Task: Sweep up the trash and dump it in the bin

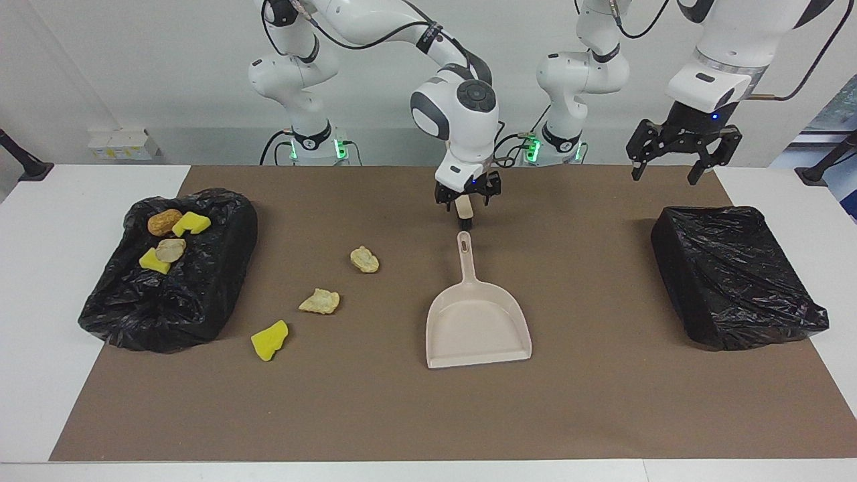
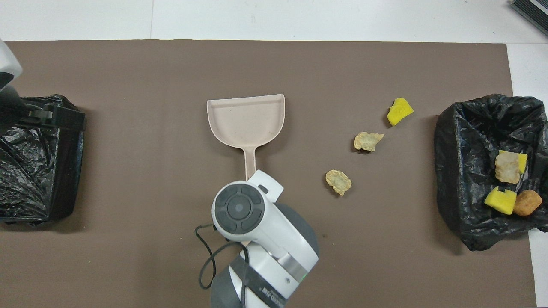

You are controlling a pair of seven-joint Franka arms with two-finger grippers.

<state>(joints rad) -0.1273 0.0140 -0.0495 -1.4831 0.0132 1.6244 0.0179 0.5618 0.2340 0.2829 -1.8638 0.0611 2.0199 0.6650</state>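
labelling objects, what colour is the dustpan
Pale beige-pink dustpan, plain, no pattern; clearest in the overhead view.

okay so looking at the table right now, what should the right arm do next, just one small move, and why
Probably lower the right tool, open and raised, to the brush's handle. The dustpan lies empty on the mat, while three scraps remain outside the bin at the right arm's end. The left tool waits, open, above the mat.

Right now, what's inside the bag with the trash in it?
Four scraps lie in the open bag: a brown lump, two yellow sponges and a cream piece. Anything under them is hidden.
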